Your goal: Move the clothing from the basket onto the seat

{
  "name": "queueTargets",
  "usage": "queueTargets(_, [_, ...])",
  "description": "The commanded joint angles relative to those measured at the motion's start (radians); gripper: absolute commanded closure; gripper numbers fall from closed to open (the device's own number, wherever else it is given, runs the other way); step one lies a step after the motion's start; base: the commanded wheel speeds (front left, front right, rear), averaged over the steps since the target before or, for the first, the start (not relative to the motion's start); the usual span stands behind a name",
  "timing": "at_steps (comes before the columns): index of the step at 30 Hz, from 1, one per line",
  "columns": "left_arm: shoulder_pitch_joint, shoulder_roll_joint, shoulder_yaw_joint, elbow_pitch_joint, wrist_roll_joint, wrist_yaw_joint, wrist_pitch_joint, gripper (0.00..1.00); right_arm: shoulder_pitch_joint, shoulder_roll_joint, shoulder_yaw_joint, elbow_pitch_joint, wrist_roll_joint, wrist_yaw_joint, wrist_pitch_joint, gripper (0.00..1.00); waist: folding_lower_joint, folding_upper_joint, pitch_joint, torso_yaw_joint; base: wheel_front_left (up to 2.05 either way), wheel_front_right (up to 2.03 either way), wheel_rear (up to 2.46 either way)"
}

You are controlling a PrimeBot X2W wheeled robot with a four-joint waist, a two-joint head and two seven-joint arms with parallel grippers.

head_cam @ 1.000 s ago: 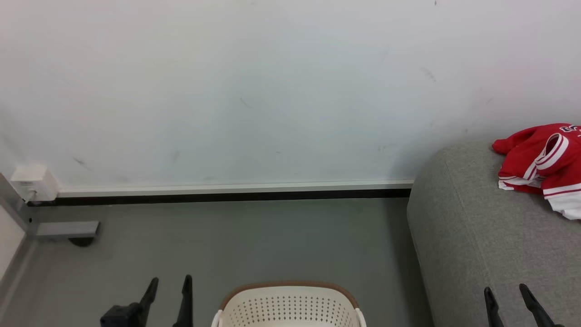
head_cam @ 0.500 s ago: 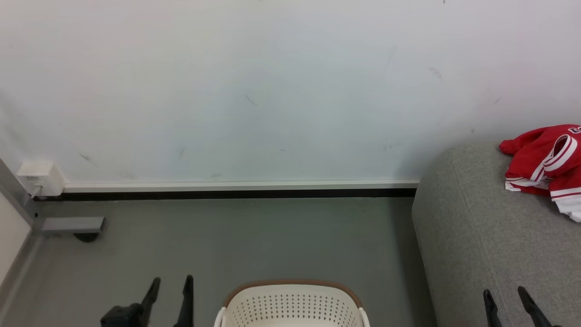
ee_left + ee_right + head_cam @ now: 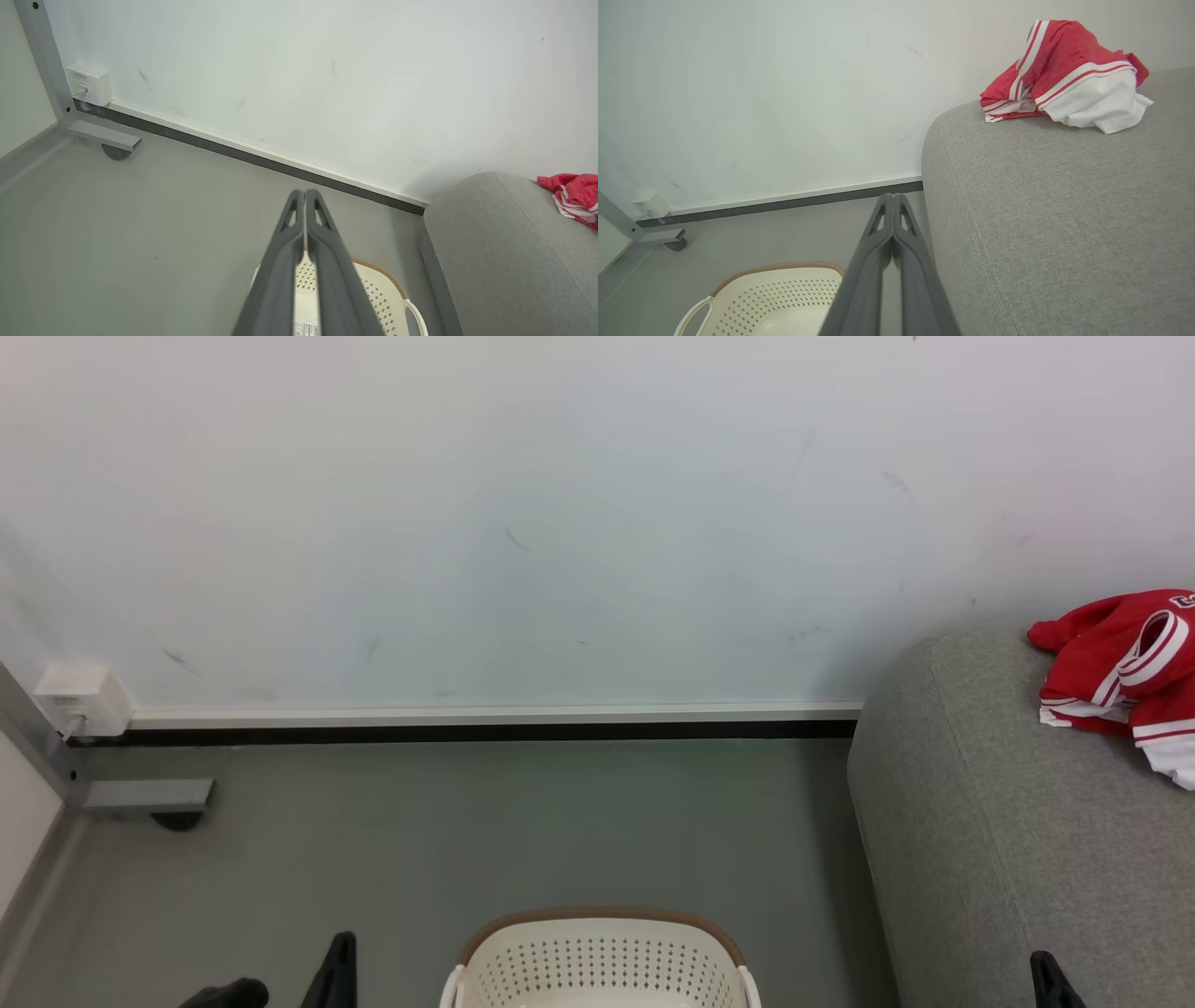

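The clothing (image 3: 1125,681), a crumpled red jersey with white stripes, lies on the grey seat (image 3: 990,840) at the right edge of the head view, close to the wall. It shows again as the clothing (image 3: 1059,79) on the seat (image 3: 1055,224) and as the clothing (image 3: 572,198). The cream basket (image 3: 602,959) with its brown rim stands on the floor at the bottom centre, and what shows of its inside holds nothing. My left gripper (image 3: 304,192) is shut to the left of the basket (image 3: 378,298). My right gripper (image 3: 893,196) is shut beside the seat's rounded end. Neither grips anything.
A white wall with a dark skirting strip (image 3: 467,735) runs behind the grey floor. At the far left a grey metal frame with a foot (image 3: 149,795) and a white wall socket box (image 3: 79,700) stand by the wall.
Both grippers have gone from open to shut and dropped lower in the head view. The clothing, basket and seat lie as before; the small shift early on is the camera's.
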Motion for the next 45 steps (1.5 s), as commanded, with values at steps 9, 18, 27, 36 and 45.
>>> queueTargets(9, [-0.028,-0.002,0.022,-0.042,-0.171,-0.015,0.041,1.0,-0.049,0.004,-0.023,-0.025,0.169,0.0,0.042,1.0,0.0,0.0,0.004,-0.002,0.0,0.0,0.0])
queueTargets(18, [-0.034,-0.005,0.039,-0.06,-0.309,-0.025,0.077,1.0,-0.068,0.013,-0.037,-0.031,0.305,-0.001,0.079,1.0,0.0,0.0,0.007,-0.004,0.0,0.0,0.0])
queueTargets(27, [-0.041,-0.007,0.056,-0.075,-0.435,-0.035,0.11,1.0,-0.086,0.021,-0.05,-0.037,0.428,-0.001,0.112,1.0,-0.0001,0.0,0.011,-0.006,0.0,0.0,0.0])
queueTargets(36, [-0.046,-0.009,0.071,-0.09,-0.548,-0.044,0.141,1.0,-0.102,0.029,-0.062,-0.041,0.54,-0.001,0.143,1.0,-0.0001,0.0,0.014,-0.008,0.0,0.0,0.0])
queueTargets(45, [-0.052,-0.011,0.085,-0.102,-0.649,-0.052,0.169,1.0,-0.117,0.037,-0.073,-0.045,0.643,-0.001,0.171,1.0,-0.0001,0.0,0.018,-0.01,0.0,0.0,0.0])
